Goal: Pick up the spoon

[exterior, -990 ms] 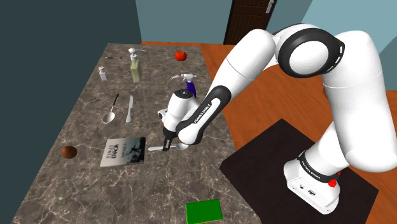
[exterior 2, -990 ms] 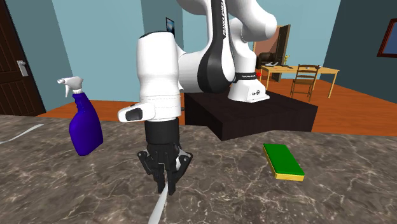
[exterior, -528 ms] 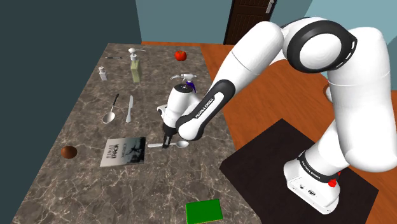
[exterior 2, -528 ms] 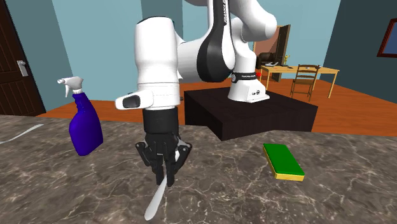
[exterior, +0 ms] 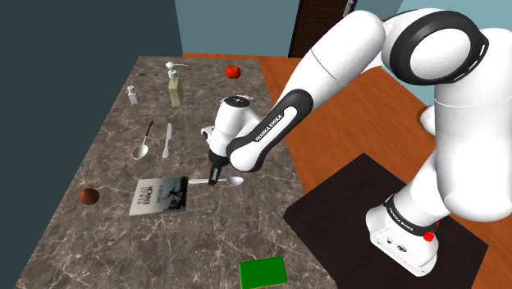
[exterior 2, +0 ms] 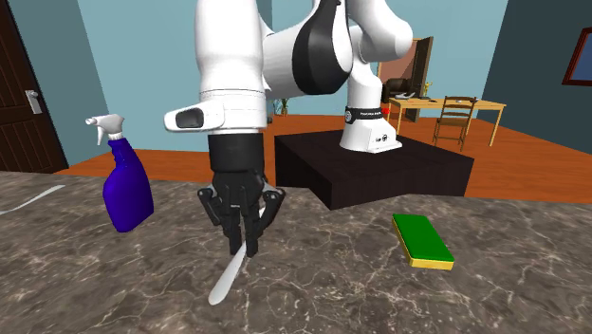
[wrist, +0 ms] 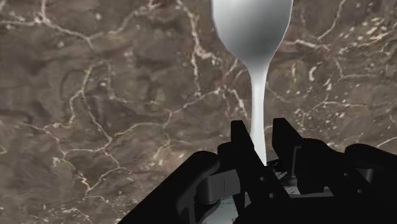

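Wrist view — gripper (wrist: pixel 259 139) fingers pinching pale spoon (wrist: pixel 251 28) by its handle, bowl pointing ahead over marbled counter (wrist: pixel 95 95).

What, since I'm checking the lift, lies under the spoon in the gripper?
Dark veined countertop lies under the spoon, nothing else there. The gripper, shut on the handle, covers the handle's near stretch and the surface beneath it.

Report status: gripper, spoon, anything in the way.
Gripper: jaws shut on spoon handle. Spoon tilted, bowl out past the jaws, over the counter. Nearby spray bottle and book, neither touching.
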Tool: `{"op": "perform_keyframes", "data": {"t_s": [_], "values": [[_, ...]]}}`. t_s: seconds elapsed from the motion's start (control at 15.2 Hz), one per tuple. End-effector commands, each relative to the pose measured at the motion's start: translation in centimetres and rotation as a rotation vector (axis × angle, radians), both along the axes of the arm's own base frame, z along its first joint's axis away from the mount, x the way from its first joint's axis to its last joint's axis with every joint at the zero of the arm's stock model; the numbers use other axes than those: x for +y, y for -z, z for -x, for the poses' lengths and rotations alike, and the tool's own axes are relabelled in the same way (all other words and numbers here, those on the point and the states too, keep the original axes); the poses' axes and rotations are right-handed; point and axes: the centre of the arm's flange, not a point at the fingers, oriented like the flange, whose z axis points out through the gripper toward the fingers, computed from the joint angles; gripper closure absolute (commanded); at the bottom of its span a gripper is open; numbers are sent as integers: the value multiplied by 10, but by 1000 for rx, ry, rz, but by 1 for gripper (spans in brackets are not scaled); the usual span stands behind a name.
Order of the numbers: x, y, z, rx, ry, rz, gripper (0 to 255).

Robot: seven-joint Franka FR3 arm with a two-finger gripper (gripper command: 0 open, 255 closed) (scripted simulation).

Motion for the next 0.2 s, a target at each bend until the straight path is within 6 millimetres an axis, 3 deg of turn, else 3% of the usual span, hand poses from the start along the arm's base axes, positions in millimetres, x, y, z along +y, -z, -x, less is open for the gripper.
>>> {"op": "perform_keyframes", "data": {"t_s": [0.0,0.13], "values": [[0,-12,1,0,0,0,255],[0,-13,1,0,0,0,255]]}}
